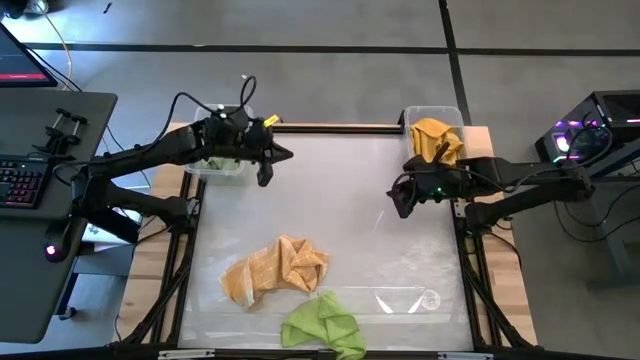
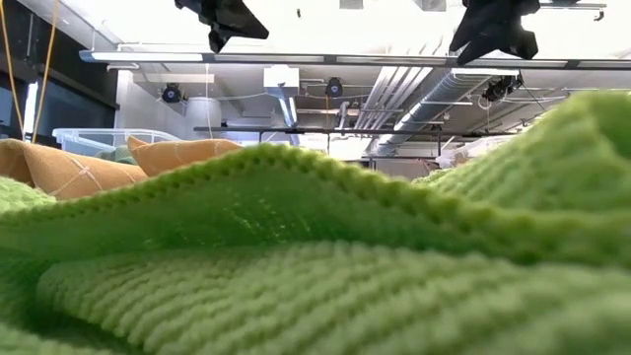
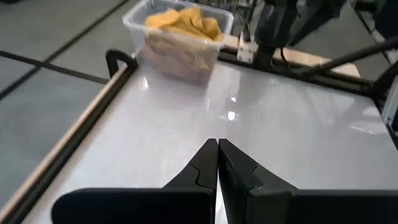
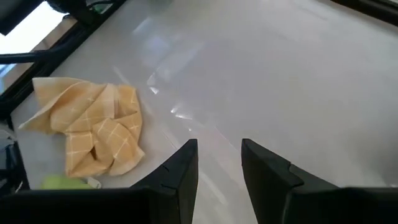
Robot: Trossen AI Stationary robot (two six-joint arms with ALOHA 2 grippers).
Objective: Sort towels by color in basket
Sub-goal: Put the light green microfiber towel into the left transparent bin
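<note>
An orange-tan towel [image 1: 275, 270] lies crumpled on the table's near half, and it also shows in the right wrist view as the towel [image 4: 93, 134]. A lime green towel [image 1: 325, 325] lies bunched at the near edge and fills the low view [image 2: 315, 256]. A mustard yellow towel [image 1: 435, 138] sits in the clear bin at the far right. Something green [image 1: 215, 162] lies in the clear bin at the far left. My left gripper [image 1: 265, 168] hangs shut in the air beside the left bin. My right gripper [image 1: 400, 197] hangs open over the table's right side, away from every towel.
The left bin [image 1: 215, 168] and the right bin [image 1: 435, 125] stand at the table's far corners. A black frame rail [image 1: 330, 128] runs along the far edge. A bare stretch of white table [image 1: 330, 190] lies between the two grippers. A keyboard desk [image 1: 30, 170] stands off to the left.
</note>
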